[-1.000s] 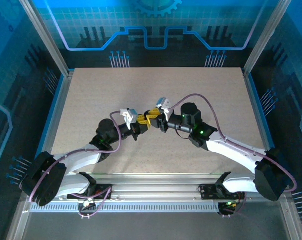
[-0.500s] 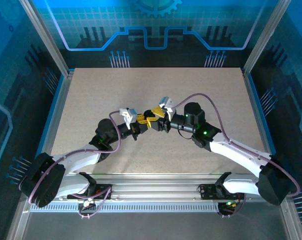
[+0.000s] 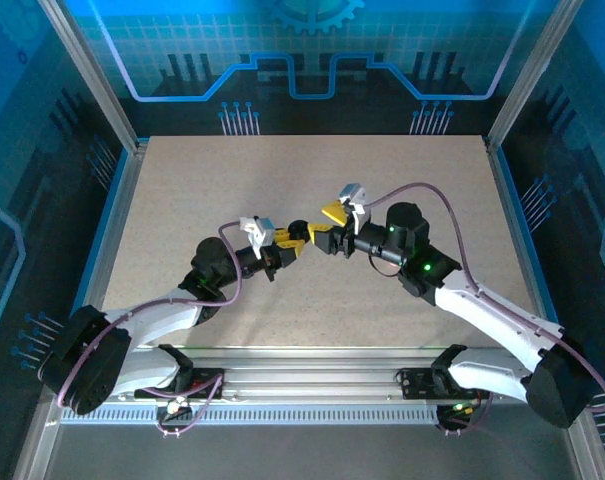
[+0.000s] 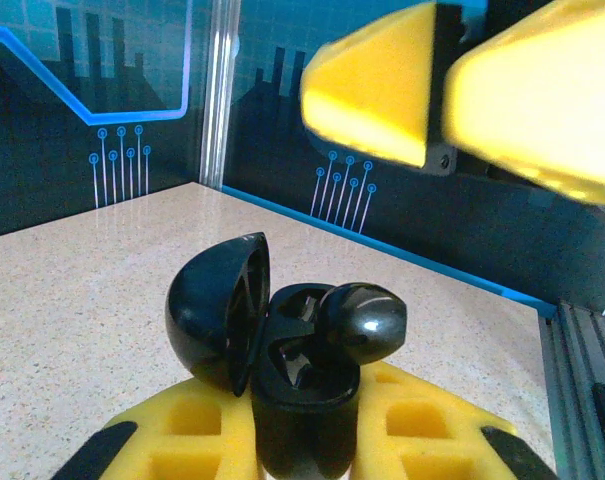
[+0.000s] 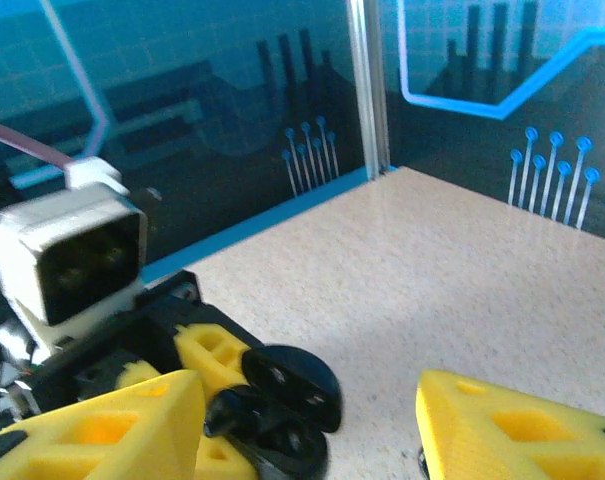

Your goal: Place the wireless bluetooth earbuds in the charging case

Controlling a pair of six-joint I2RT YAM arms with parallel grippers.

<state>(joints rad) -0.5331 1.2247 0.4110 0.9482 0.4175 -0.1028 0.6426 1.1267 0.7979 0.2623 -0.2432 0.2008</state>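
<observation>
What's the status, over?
Left gripper shut on charging case. Right gripper open, apart from it. Lid open, one black earbud resting inside. Nothing in the way.

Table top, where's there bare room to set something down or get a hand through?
Free: the far strip of table along the back wall, plus both far corners by the side rails. The near middle, between the left arm and right arm, is bare. Crowded: the centre, where both jaws meet at the open charging case.
</observation>
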